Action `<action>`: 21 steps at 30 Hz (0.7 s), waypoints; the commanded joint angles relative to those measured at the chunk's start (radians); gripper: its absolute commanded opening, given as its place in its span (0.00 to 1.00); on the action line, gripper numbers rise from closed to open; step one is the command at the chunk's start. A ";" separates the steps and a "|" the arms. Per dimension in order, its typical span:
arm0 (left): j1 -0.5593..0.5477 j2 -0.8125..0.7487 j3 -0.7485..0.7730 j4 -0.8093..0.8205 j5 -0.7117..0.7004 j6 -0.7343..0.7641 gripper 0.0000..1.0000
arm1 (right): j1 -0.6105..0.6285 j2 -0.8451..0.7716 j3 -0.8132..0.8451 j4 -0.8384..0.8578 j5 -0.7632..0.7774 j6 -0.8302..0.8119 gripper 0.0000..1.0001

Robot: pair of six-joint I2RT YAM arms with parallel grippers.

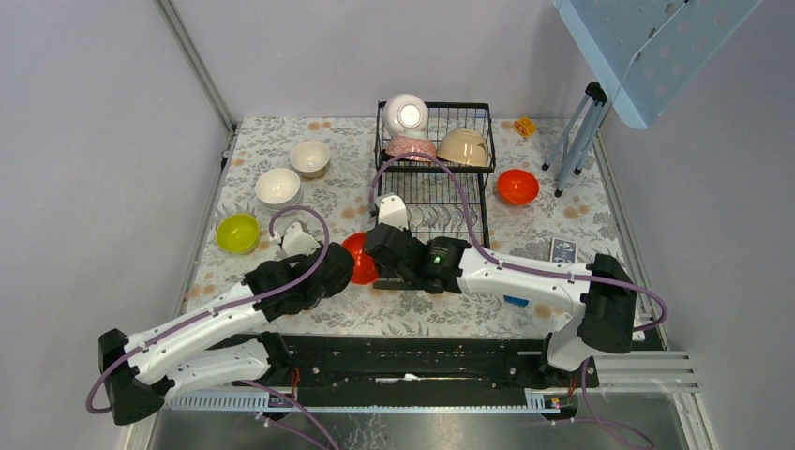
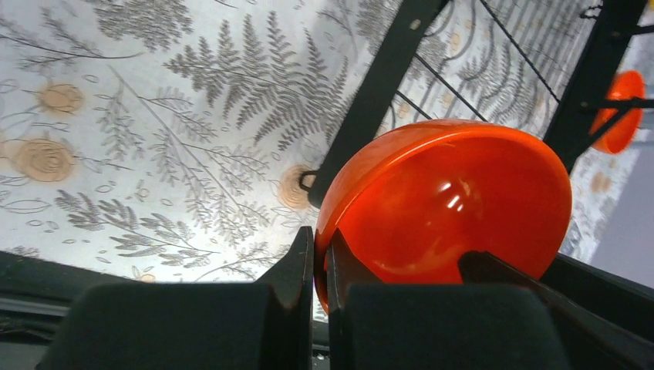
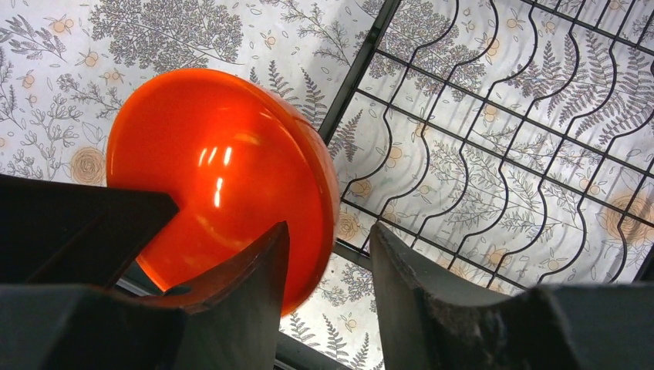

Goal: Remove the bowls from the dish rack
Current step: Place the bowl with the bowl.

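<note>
My left gripper (image 1: 342,269) (image 2: 322,239) is shut on the rim of an orange-red bowl (image 1: 359,258) (image 2: 455,193) (image 3: 216,169), held tilted just off the front left corner of the black dish rack (image 1: 436,202) (image 3: 478,139). My right gripper (image 1: 380,246) (image 3: 328,231) is open around the bowl's other edge; one finger lies against the bowl, the other stands apart. In the rack's upper basket are a white bowl (image 1: 406,113), a pink-patterned bowl (image 1: 412,147) and a beige bowl (image 1: 463,148).
On the table left of the rack sit a cream bowl (image 1: 309,157), a white bowl (image 1: 278,187) and a yellow-green bowl (image 1: 237,232). Another orange-red bowl (image 1: 517,186) sits to the rack's right, near stand legs (image 1: 577,141) and a blue card (image 1: 562,249).
</note>
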 commanded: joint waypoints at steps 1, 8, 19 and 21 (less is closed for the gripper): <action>-0.002 0.024 0.067 -0.062 -0.095 -0.062 0.00 | 0.001 -0.009 0.051 -0.020 0.017 0.005 0.51; -0.003 0.062 0.082 -0.099 -0.118 -0.084 0.00 | 0.002 0.005 0.070 -0.031 0.011 -0.005 0.47; -0.002 0.055 0.093 -0.099 -0.098 -0.084 0.00 | 0.003 0.075 0.109 -0.016 -0.011 -0.013 0.35; -0.002 0.049 0.092 -0.097 -0.093 -0.085 0.00 | 0.002 0.082 0.109 -0.015 -0.011 -0.012 0.33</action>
